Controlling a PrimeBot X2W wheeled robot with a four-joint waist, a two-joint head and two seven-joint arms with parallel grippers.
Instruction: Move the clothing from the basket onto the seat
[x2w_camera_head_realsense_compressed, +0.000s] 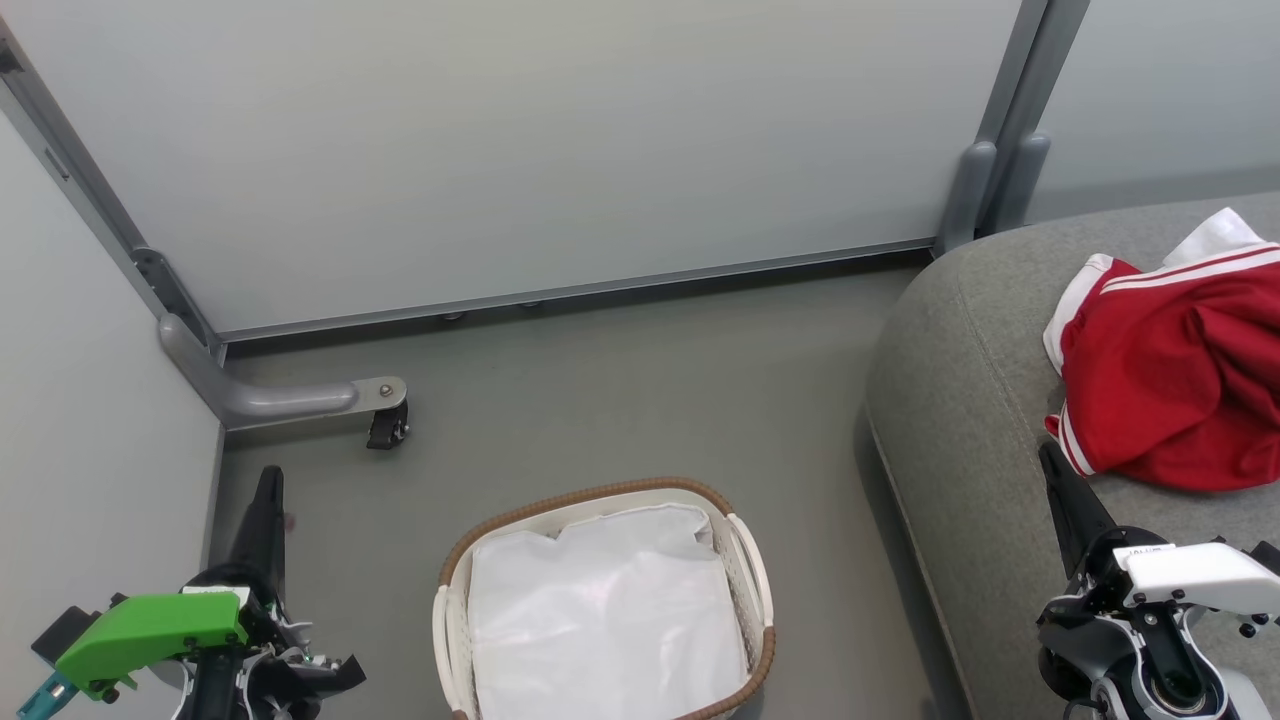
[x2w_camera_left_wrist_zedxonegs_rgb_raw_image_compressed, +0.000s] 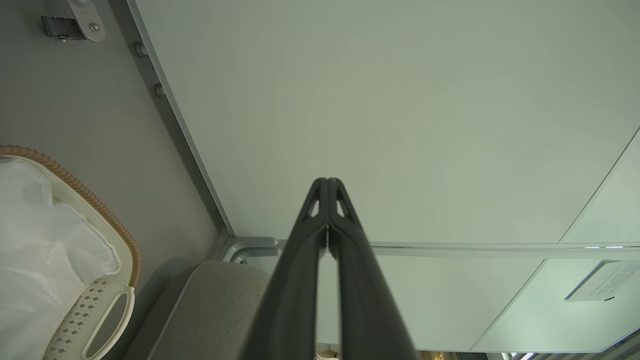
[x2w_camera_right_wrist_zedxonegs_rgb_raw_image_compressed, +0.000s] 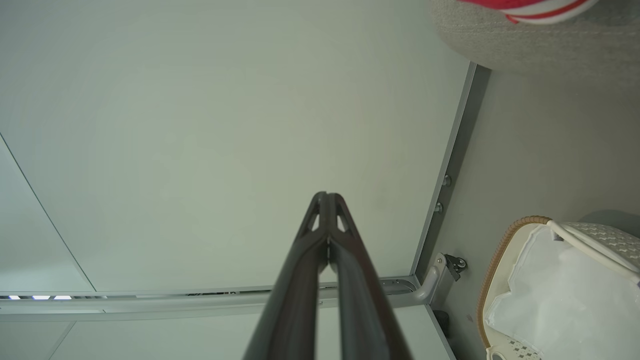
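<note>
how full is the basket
Empty but for a white liner in the basket; the red clothing lies on the seat.

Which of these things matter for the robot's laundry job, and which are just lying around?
Job: red clothing on the grey seat; white basket.
Just there: liner sheet in the basket; caster wheel; wall panel.
</note>
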